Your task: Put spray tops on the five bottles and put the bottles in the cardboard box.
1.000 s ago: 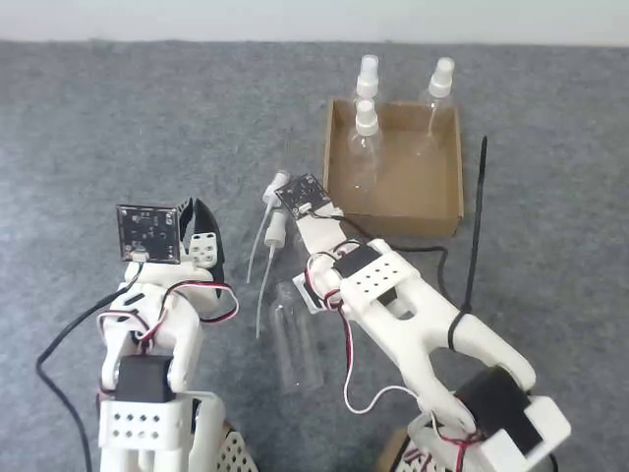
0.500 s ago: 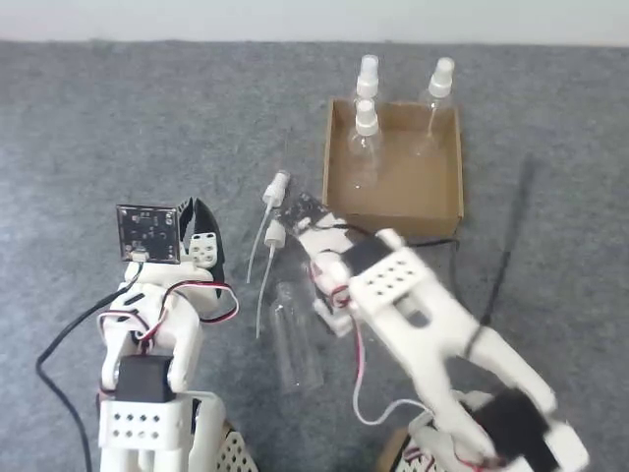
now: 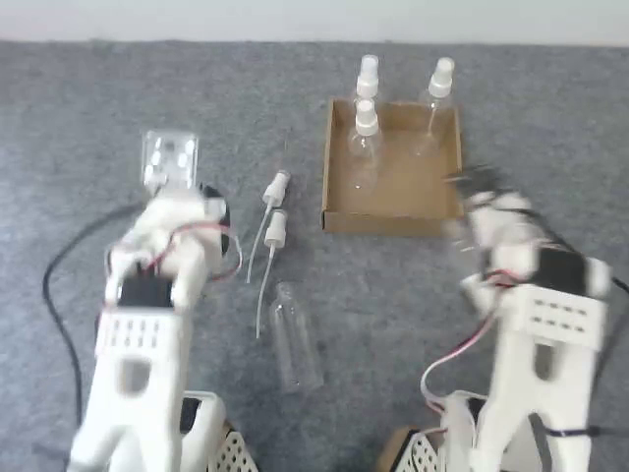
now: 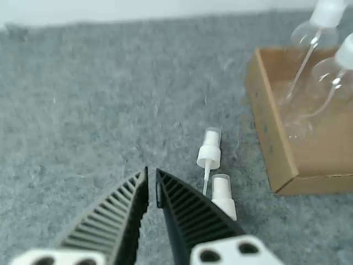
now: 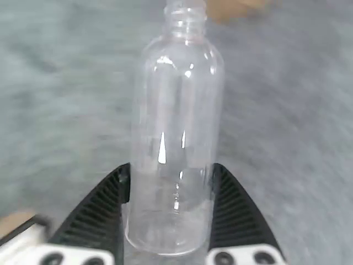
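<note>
Grey carpet [image 3: 88,108] w/ pale wall [image 3: 197,20] behind.

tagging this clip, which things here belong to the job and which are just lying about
Job:
cardboard box
three bottles with spray tops in it
two loose spray tops
uncapped bottle lying flat
second uncapped bottle, in the right end effector

Just there:
grey table cover
pale wall behind

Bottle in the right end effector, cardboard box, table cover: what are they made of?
The bottle: probably clear glossy plastic, see-through with sharp highlights; glass is possible. The cardboard box: matte brown cardboard, plain raw edges. The table cover: grey felt or short carpet, by its fuzzy speckled texture.
</note>
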